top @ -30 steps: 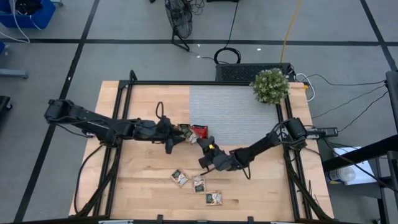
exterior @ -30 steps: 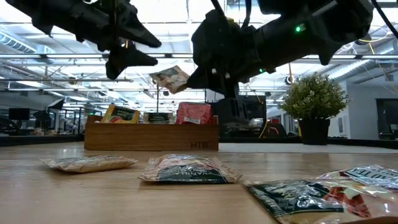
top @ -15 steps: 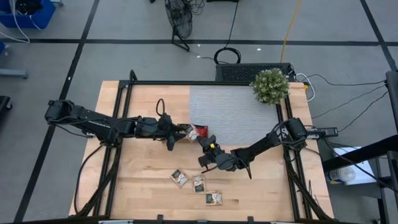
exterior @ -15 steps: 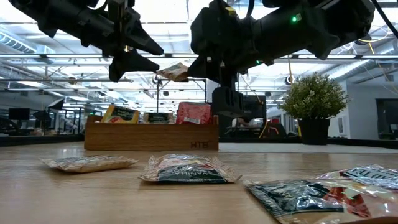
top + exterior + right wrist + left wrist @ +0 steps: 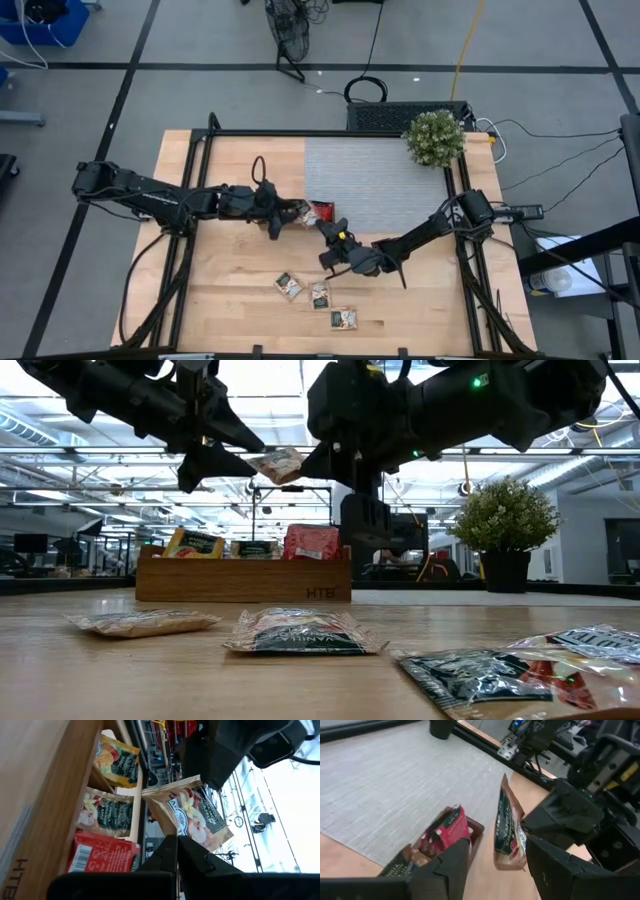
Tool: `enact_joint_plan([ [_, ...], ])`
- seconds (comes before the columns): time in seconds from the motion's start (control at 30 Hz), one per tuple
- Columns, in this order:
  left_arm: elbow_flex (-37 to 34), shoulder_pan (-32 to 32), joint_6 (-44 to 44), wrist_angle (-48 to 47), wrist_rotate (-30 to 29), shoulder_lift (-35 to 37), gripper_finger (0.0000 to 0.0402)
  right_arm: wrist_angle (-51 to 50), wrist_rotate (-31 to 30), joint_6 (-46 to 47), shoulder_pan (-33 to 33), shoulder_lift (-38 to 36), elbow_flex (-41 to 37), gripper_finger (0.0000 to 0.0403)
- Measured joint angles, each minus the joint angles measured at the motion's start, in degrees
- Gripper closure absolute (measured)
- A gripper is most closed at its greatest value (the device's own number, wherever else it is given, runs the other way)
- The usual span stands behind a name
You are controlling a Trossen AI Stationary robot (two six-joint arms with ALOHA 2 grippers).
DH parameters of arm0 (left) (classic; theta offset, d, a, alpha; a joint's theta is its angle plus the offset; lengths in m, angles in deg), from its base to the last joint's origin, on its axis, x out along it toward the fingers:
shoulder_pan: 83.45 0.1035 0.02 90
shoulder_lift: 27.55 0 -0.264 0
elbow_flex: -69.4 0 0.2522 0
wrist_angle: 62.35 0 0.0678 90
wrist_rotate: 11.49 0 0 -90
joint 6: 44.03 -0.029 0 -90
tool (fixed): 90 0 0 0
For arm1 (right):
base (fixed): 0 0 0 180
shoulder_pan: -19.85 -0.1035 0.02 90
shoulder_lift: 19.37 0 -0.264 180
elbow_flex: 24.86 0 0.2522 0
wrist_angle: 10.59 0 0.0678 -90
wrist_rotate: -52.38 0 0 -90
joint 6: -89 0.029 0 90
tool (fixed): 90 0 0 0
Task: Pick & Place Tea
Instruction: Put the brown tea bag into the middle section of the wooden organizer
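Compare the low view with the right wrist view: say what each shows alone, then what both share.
Only the low view shows three loose sachets lying on the wooden table, plus the potted plant. Only the right wrist view shows the right gripper shut on the vanilla sachet's edge. Both show that sachet held in the air, with the left gripper open close beside it, and the wooden tray with orange, green-and-white and red sachets.

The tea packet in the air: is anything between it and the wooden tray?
Nothing visible. The packet, pinched by the right tool, hangs above the tray. The open left tool flanks it, not below.
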Motion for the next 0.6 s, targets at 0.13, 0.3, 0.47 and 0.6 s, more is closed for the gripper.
enact_joint_plan([
  [0.13, 0.0, 0.0, 1.4, 0.0, 1.8, 0.0, 0.0207, 2.7, 0.3, -0.8, 0.1, 0.0, 0.0, 0.0403],
  [0.3, 0.0, 0.0, 1.2, 0.2, 2.1, 0.0, 0.0243, 2.9, 1.8, -0.8, 0.1, 0.0, 0.1, 0.0403],
  [0.47, 0.0, 0.3, -1.1, 2.3, 2.6, 0.0, 0.0339, 2.4, 3.3, 0.4, 0.1, 0.0, 0.1, 0.0403],
  [0.6, 0.0, 0.3, -5.0, 3.6, 3.9, 0.0, 0.0391, 2.4, 3.3, 1.7, 0.1, 0.0, 0.1, 0.0403],
])
